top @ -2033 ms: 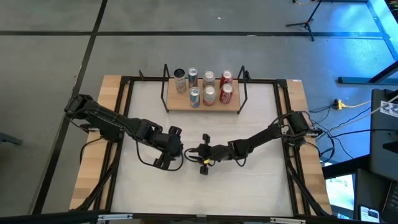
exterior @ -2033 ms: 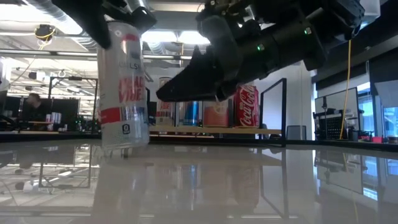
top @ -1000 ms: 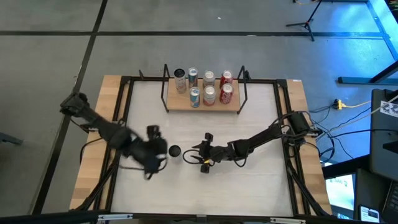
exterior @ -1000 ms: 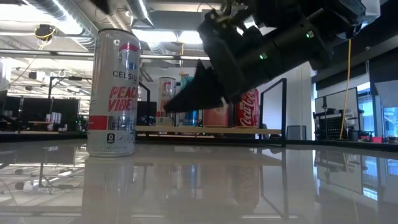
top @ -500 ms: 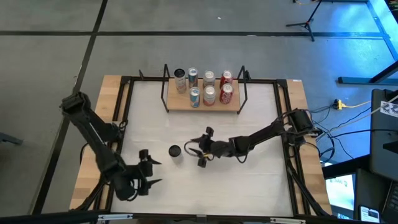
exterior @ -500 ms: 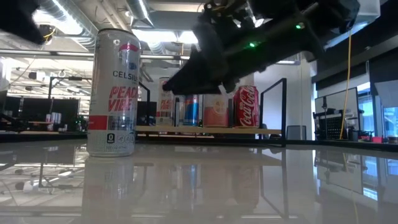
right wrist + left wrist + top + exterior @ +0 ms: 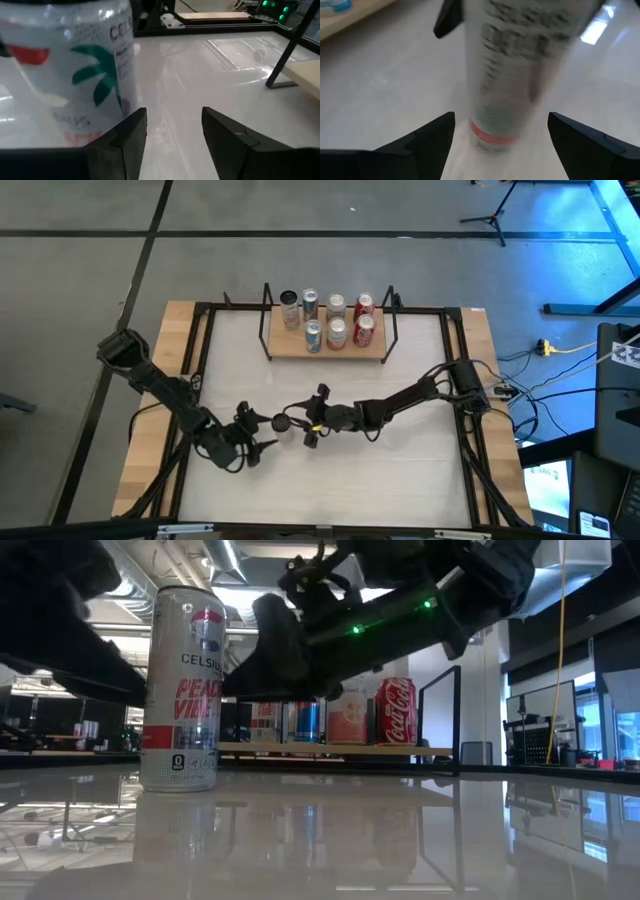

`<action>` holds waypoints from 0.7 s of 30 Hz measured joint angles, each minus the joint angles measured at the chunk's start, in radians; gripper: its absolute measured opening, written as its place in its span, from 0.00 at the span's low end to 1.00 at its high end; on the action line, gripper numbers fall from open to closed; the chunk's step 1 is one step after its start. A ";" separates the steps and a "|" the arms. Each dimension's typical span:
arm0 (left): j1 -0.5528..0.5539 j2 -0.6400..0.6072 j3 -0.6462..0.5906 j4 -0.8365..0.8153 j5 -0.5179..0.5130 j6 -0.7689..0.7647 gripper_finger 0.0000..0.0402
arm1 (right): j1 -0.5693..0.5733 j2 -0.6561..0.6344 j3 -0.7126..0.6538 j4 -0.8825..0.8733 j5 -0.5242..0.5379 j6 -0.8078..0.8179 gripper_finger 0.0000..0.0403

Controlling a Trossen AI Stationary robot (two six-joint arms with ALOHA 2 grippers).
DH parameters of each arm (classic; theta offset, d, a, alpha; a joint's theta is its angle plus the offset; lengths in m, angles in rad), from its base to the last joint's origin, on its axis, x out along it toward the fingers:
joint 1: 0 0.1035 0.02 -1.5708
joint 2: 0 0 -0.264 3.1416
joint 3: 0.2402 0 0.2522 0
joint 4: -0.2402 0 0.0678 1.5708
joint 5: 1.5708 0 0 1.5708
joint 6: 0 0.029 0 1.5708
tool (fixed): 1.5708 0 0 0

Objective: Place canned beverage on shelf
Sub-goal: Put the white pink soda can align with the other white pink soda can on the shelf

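A silver canned beverage (image 7: pixel 283 421) (image 7: pixel 184 690) stands upright on its base on the white table, about mid-table. My left gripper (image 7: pixel 267 432) is low on the can's near-left side and open. In the left wrist view its fingers flank the can (image 7: pixel 520 65) without touching it. My right gripper (image 7: pixel 300 422) is open close to the can's right side. In the right wrist view the can (image 7: pixel 70 70) is beside one finger, outside the gap. The light-wood shelf (image 7: pixel 372 350) at the far edge carries several cans.
Black rod uprights (image 7: pixel 266 320) stand at both ends of the shelf, and a black frame (image 7: pixel 200 360) runs around the tabletop. Bare white table (image 7: pixel 380 480) lies toward the near edge. In the low view the shelf's cans (image 7: pixel 398 710) stand behind the arms.
My left gripper has swung off toward the near-left corner, sunk and rolled, then come back low toward the can from its left. My right gripper has moved toward the table's left, close up to the can. The can has shifted a little and now stands upright.
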 joint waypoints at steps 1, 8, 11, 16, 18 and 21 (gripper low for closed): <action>0.013 0.000 0.000 0.003 -0.005 0.002 0.77 | 0.000 0.000 0.007 -0.007 0.000 0.000 0.47; 0.068 0.000 0.000 -0.013 0.003 0.027 0.77 | 0.012 -0.001 0.011 -0.021 -0.005 0.009 0.47; 0.070 -0.001 0.000 -0.028 0.005 0.026 0.77 | 0.019 -0.002 0.011 -0.042 0.003 0.025 0.47; 0.070 -0.005 0.000 -0.055 0.047 0.005 0.77 | 0.024 -0.004 0.011 -0.073 -0.039 0.065 0.47; 0.066 -0.006 0.000 -0.064 0.055 0.001 0.77 | 0.027 -0.004 0.012 -0.084 -0.043 0.068 0.47; 0.056 -0.006 0.000 -0.079 0.054 -0.001 0.77 | 0.034 -0.007 0.011 -0.116 -0.047 0.085 0.47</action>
